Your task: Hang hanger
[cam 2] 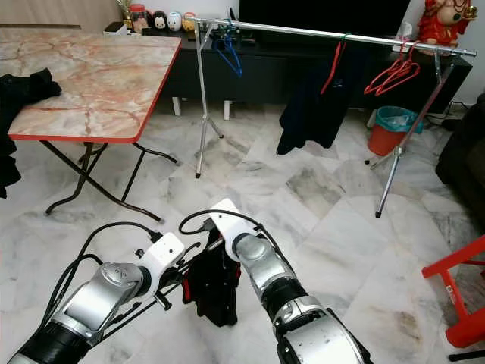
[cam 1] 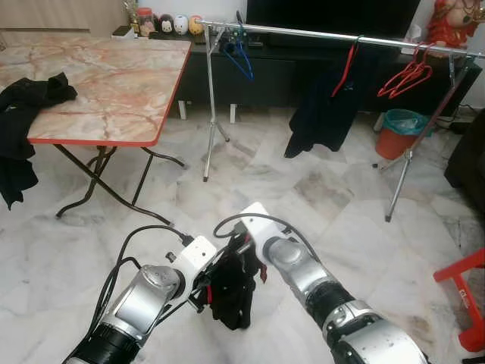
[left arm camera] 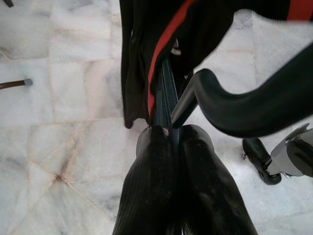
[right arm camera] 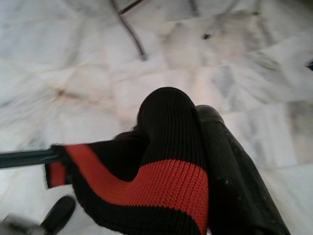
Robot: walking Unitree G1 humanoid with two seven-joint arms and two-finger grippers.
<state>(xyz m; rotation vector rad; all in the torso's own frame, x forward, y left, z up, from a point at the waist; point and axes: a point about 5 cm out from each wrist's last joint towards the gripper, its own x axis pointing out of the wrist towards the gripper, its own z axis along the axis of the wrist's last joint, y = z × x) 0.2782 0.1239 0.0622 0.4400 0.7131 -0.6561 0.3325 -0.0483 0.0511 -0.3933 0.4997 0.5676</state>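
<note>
I held my two grippers close together, high over the marble floor (cam 1: pixel 318 197). My left gripper (left arm camera: pixel 168 129) was pinched tight on the thin dark hanger (left arm camera: pixel 164 93). A black and red garment (cam 1: pixel 233 292) hung from it. My right gripper (right arm camera: pixel 195 117) had that garment draped over its fingers, so I could not tell how wide it was. The clothes rail (cam 1: pixel 318 32) stood far ahead.

Marble floor (cam 1: pixel 303 189) — pale, veined. Folding table (cam 1: pixel 106 83) far ahead-left of the grippers; dark TV cabinet (cam 1: pixel 265 76) along the wall — orange bin (cam 1: pixel 399 133) ahead-right.
</note>
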